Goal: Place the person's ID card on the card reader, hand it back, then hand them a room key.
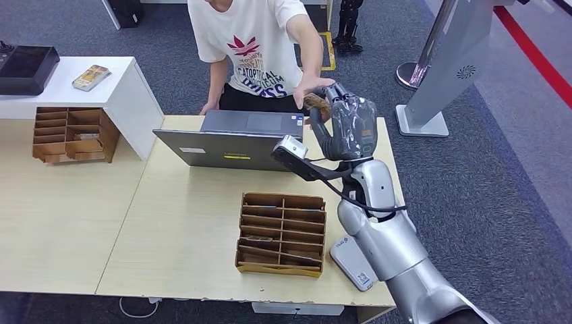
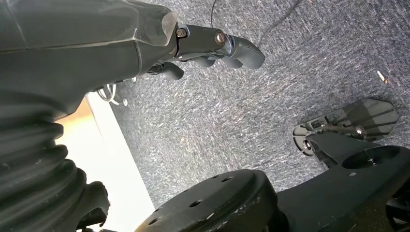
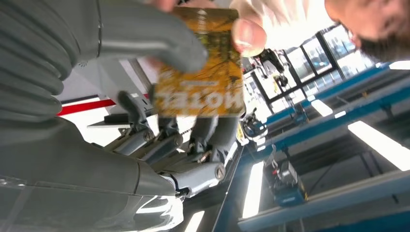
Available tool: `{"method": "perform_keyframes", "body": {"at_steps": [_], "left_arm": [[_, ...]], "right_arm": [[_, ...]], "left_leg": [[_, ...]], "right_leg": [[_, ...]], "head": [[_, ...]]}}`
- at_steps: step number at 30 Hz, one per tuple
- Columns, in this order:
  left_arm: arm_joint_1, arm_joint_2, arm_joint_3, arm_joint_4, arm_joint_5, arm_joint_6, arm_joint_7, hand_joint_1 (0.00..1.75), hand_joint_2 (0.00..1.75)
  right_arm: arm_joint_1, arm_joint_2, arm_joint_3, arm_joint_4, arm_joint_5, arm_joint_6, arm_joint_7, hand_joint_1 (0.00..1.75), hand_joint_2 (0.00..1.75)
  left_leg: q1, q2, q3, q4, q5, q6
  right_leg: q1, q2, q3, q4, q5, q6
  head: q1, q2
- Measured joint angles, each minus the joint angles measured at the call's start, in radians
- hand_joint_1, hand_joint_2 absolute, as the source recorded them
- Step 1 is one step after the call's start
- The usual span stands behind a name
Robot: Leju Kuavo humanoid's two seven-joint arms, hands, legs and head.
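now the room key card (image 3: pixel 203 67) sits pinched in the right hand (image 1: pixel 349 121), raised over the far right of the counter (image 1: pixel 182 223) beside the laptop (image 1: pixel 233 140), with the person's hand (image 1: pixel 311 86) already touching its far edge. to do the handover well, the fingers (image 3: pixel 145 36) should keep steady and ease off only once the person's thumb (image 3: pixel 247 35) and fingers clearly bear the card, without tugging back. the card looks orange with "hotel" printed on it; its long axis seems to run from the robot's palm toward the person, free end pointing at them, though blur makes this uncertain. the left hand (image 2: pixel 212 46) hangs over carpet with fingers curled on nothing.
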State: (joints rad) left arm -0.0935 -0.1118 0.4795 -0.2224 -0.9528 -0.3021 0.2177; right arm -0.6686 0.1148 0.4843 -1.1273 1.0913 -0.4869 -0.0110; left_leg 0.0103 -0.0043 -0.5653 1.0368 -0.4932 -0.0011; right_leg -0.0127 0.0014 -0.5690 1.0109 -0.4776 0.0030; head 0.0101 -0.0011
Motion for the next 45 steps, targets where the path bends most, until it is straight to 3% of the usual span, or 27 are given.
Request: {"method": "perform_keyframes", "body": {"at_steps": [4,8,9,13,20,27,28,32,35,45], "left_arm": [[-0.001,0.000,0.000,0.000,0.000,0.000,0.001,0.00,1.75],[-0.001,0.000,0.000,0.000,0.000,0.000,0.001,0.00,1.75],[0.000,0.000,0.000,0.000,0.001,0.000,0.001,0.00,1.75],[0.002,0.000,0.000,0.000,0.011,0.000,-0.004,0.00,1.75],[0.014,0.000,0.016,0.000,0.057,0.000,-0.019,0.00,1.75],[0.024,-0.001,0.058,0.000,0.090,0.000,-0.023,0.00,1.75],[0.024,-0.001,0.063,0.000,0.092,0.000,-0.023,0.00,1.75],[0.027,-0.002,0.081,0.000,0.096,0.000,-0.023,0.00,1.75],[0.027,-0.003,0.089,0.000,0.093,0.000,-0.024,0.00,1.75],[0.027,-0.004,0.103,0.000,0.077,0.000,-0.029,0.00,1.75]], "right_arm": [[-0.010,0.002,0.010,0.043,0.011,0.005,0.007,0.00,1.75],[-0.013,0.003,0.014,0.063,0.011,0.029,0.010,0.00,0.00],[-0.013,0.003,0.015,0.067,0.003,0.040,0.007,0.00,0.00],[0.009,0.006,0.021,0.058,-0.079,0.078,-0.045,0.00,1.75],[0.186,0.004,0.089,-0.180,-0.298,0.101,-0.150,0.00,1.75],[0.377,-0.045,0.187,-0.386,-0.383,0.091,-0.203,0.00,1.75],[0.394,-0.052,0.196,-0.400,-0.386,0.091,-0.206,0.08,1.75],[0.449,-0.080,0.238,-0.429,-0.373,0.095,-0.208,1.64,1.75],[0.473,-0.099,0.263,-0.427,-0.342,0.095,-0.181,1.75,1.75],[0.440,-0.120,0.283,-0.360,-0.168,0.100,-0.049,1.75,1.75]], "left_leg": [[0.000,0.000,0.000,0.000,0.000,0.000],[0.000,0.000,0.000,0.000,0.000,0.000],[0.000,0.000,0.000,0.000,0.000,0.000],[0.000,0.000,0.000,0.000,0.000,0.000],[0.000,0.000,-0.001,0.000,-0.001,0.000],[0.000,0.000,-0.003,0.000,-0.001,0.000],[0.000,0.000,-0.003,0.000,-0.001,0.000],[0.000,0.000,-0.003,0.000,-0.001,0.000],[0.000,0.000,-0.003,0.000,-0.001,0.000],[0.000,0.000,-0.003,0.000,-0.001,-0.001]], "right_leg": [[0.000,0.000,0.000,0.000,0.000,0.000],[0.000,0.000,0.000,0.000,0.000,0.000],[0.000,0.000,0.000,0.000,0.000,0.000],[0.000,0.000,0.000,0.000,0.000,0.000],[0.000,0.000,-0.002,0.000,-0.001,0.000],[0.000,0.000,-0.004,-0.001,-0.002,0.000],[0.000,0.000,-0.004,-0.001,-0.002,0.000],[0.000,0.000,-0.004,-0.001,-0.001,0.000],[0.000,0.000,-0.004,-0.001,-0.001,0.000],[0.000,0.000,-0.004,-0.001,-0.001,0.000]], "head": [[0.000,0.000],[0.000,0.000],[0.000,0.000],[0.000,0.000],[0.000,0.000],[0.000,0.000],[0.000,0.000],[0.000,0.000],[0.000,0.000],[0.000,0.000]]}}
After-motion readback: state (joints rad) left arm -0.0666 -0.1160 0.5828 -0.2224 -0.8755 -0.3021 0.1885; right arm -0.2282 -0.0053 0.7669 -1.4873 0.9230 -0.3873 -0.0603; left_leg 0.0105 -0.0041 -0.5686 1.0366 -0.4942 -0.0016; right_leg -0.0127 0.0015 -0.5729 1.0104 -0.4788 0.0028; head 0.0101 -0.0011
